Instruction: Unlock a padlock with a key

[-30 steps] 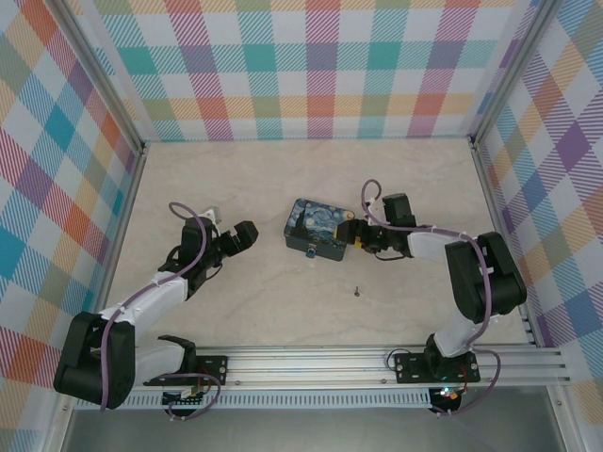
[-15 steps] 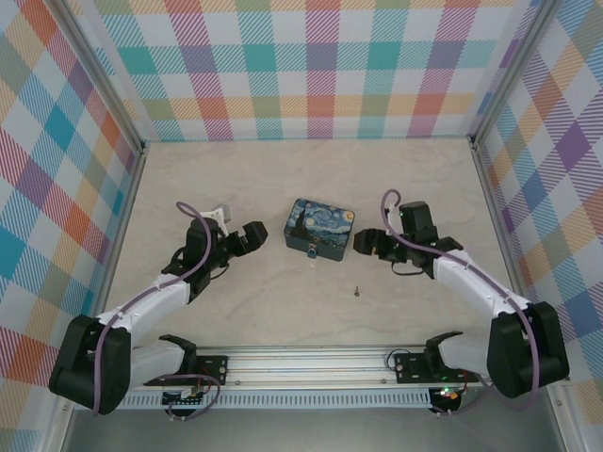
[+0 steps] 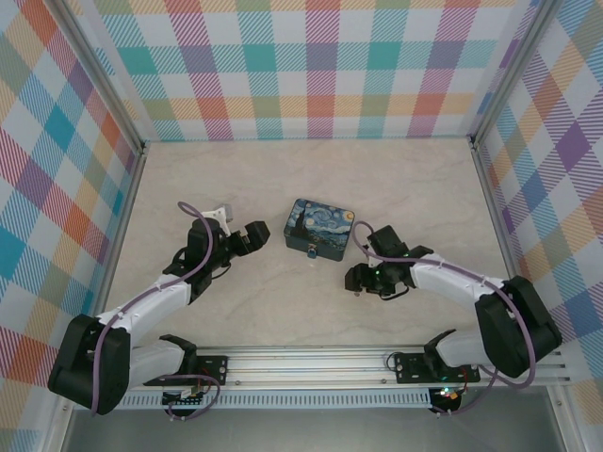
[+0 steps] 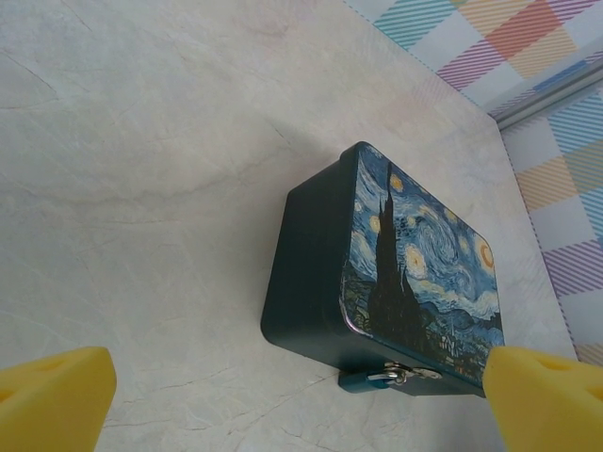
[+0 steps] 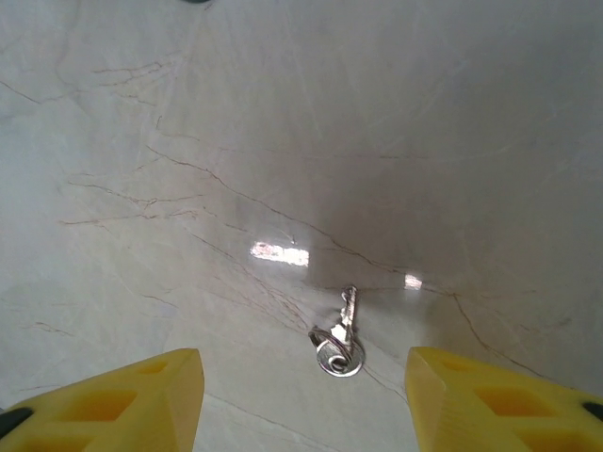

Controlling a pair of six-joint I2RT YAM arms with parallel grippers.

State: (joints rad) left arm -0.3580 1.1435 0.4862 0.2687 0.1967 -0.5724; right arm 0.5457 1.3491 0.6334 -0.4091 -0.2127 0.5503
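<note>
A small silvery key (image 5: 339, 341) on a ring lies flat on the marble table. My right gripper (image 5: 306, 407) hovers just over it, open, with its yellow fingers (image 5: 122, 400) on either side and nothing held. From above, the right gripper (image 3: 363, 280) sits in front of the box. The padlock (image 4: 388, 377) is a tiny teal-bodied lock with a silvery shackle, hanging on the hasp of the blue swirly-painting box (image 4: 415, 259); from above the padlock (image 3: 311, 252) is at the box's near side. My left gripper (image 3: 250, 237) stands wide open just left of the box, touching nothing.
The box (image 3: 318, 229) lies mid-table. Checkered walls (image 3: 301, 66) close in the table on three sides. An aluminium rail (image 3: 320, 363) carrying the arm bases runs along the near edge. Bare marble lies left of the left arm and behind the box.
My right arm has swung from beside the box's right end down toward the near side, over the key, and its jaws have narrowed. The left arm has barely moved.
</note>
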